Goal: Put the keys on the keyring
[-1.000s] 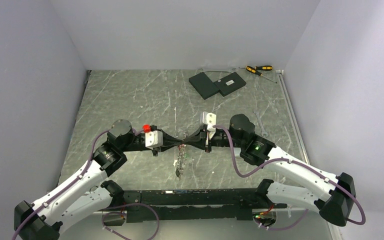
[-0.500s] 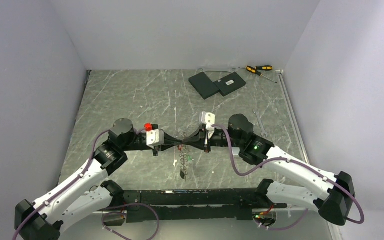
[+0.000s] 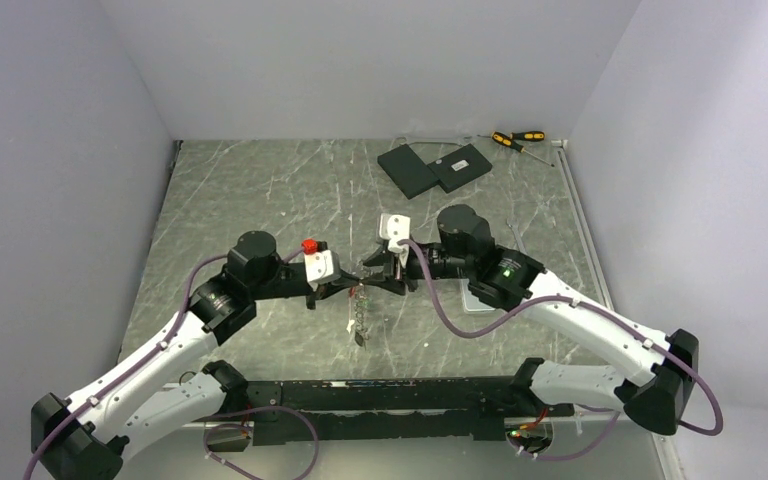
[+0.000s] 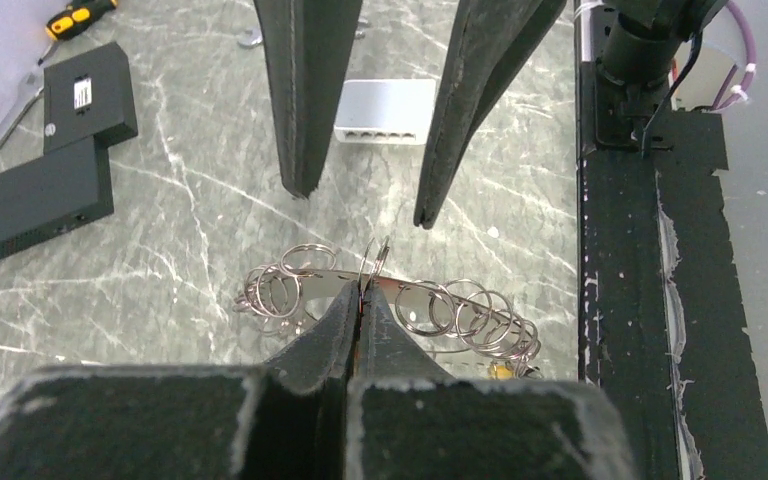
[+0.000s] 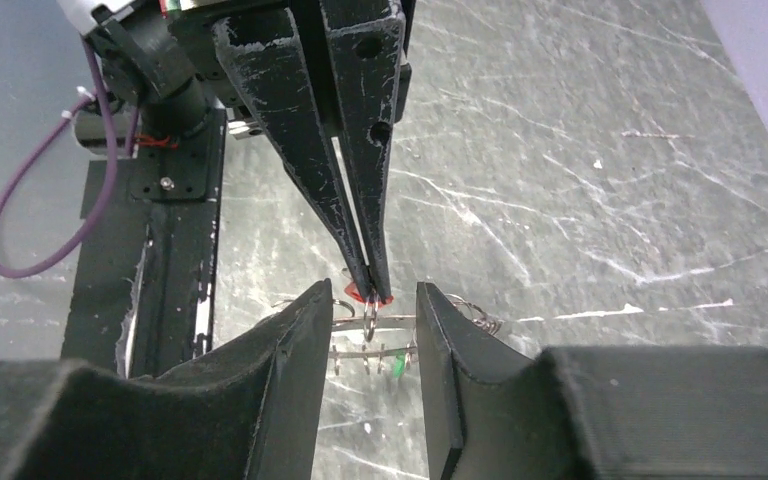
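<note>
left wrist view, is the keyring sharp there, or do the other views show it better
Left wrist: the keyring is fairly sharp, loops glinting; the left hand pinching it is dark and soft up close. Right wrist: the right hand blurs in the foreground, keyring small beyond it. Top external: evenly lit, keyring too tiny to resolve.

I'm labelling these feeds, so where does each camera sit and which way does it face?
Top external: high behind the robot, looking down at the table; left arm and right arm show.
Left wrist: on the left arm, faces the open right pincer; own shut left pincer below.
Right wrist: on the right arm, faces the left pincer; own pincer below.
Shared: both wrist views show the keyring.
</note>
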### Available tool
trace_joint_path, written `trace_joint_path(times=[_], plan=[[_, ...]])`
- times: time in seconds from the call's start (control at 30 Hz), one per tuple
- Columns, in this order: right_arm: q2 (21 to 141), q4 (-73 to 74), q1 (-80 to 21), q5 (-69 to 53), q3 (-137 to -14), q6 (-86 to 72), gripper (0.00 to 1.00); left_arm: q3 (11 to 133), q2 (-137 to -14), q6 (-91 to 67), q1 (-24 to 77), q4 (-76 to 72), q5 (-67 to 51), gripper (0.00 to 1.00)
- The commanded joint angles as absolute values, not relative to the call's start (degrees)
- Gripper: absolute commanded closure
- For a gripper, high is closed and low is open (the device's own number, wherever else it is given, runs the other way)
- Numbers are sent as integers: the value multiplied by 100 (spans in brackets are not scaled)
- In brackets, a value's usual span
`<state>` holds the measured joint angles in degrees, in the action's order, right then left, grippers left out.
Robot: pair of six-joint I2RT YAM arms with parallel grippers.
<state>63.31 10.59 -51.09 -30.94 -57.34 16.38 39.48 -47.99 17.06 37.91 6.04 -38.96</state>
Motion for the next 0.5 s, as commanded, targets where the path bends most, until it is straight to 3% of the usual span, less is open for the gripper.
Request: trace_joint_path(times=[0.0, 0.17, 0.47], plan=[[6561, 1901, -5145, -2939, -6303, 2195, 60, 4221, -4775, 1815, 3778, 532, -3706, 100], [7035, 2526, -5218, -2767, -6707, 2366, 60, 4226, -4779, 1811, 3771, 543, -3685, 100], [7154, 2140, -5328, -2751, -6526, 2259, 64, 4228, -4805, 1805, 3766, 553, -3689, 100]])
